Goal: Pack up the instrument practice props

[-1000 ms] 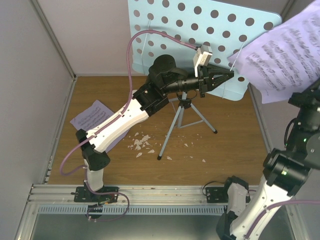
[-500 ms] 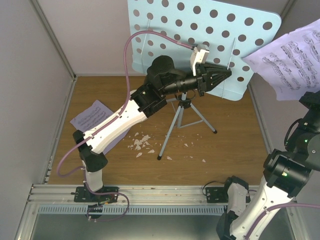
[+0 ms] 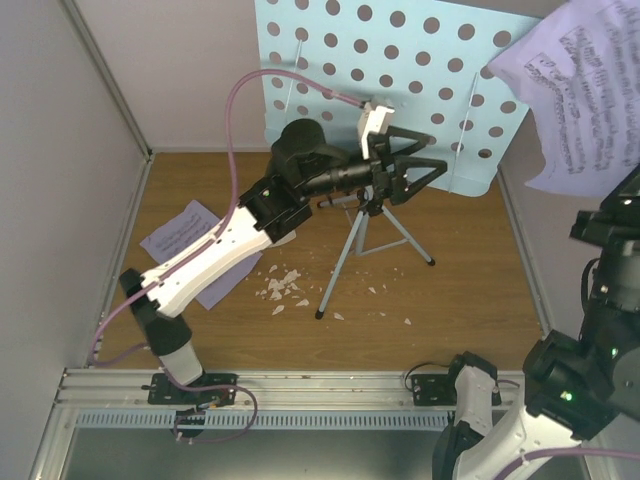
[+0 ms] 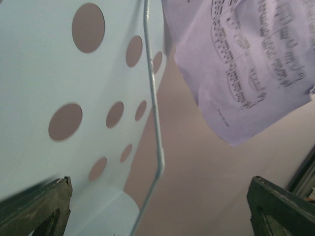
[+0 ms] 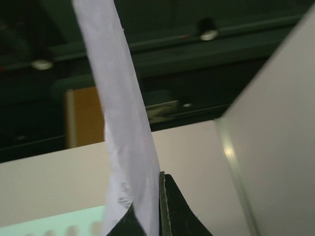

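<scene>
Left pincer now spread at music stand; right pincer pinching page, higher.

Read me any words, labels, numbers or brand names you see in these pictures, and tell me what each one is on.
Nothing here can be read as text.
On the white sheet-music page raised at the right: printed notes, plus one short line near its lower corner, too small to read.
On the second white sheet-music page lying on the wooden table: print too small to read.
On the pale blue perforated music stand: no lettering visible.
</scene>
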Available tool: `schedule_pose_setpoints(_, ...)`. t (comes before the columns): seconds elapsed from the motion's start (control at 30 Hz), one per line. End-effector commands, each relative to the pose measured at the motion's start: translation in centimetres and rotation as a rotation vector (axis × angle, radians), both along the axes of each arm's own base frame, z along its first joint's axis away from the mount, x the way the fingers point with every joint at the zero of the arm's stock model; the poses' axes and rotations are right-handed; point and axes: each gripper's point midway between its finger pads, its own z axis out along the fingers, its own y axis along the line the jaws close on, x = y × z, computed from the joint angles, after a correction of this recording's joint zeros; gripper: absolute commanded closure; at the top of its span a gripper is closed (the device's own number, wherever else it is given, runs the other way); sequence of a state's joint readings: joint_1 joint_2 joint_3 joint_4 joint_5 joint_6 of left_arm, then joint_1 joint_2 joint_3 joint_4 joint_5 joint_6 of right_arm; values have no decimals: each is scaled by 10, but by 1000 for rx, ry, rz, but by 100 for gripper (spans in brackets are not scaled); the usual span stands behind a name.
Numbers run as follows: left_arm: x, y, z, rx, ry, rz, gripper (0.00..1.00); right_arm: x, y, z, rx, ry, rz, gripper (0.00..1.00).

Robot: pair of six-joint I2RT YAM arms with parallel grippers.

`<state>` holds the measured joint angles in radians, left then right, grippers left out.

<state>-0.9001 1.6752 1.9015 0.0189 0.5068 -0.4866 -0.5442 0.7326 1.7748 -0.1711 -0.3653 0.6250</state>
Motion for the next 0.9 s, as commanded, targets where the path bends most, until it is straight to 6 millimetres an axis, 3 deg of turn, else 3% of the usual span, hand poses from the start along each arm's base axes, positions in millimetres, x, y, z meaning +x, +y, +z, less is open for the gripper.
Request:
schedule_pose_setpoints(0.0, -35, 50, 39, -112, -142, 23, 1, 4, 52, -13, -185, 106, 234, 100)
schedule_pose_setpoints(0.2, -68, 96, 33, -87, -206, 66, 1, -15, 99, -23, -335, 160, 465, 100)
schedule_pose_setpoints(0.37, -89, 140, 27, -76, -219, 145, 1, -30, 121, -28, -407, 185, 555, 100)
schedule_pose_setpoints(0.5, -103, 168, 42, -86, -233, 194, 1, -38, 129, -29, -448, 177, 575, 99)
schedule_pose_setpoints(0.67, -129, 170, 63, -92, -262, 76, 1, -22, 122, -40, -423, 221, 599, 99)
schedule_pose_setpoints(0.87, -123, 143, 68, -53, -257, -14, 1, 9, 106, -56, -359, 309, 651, 100)
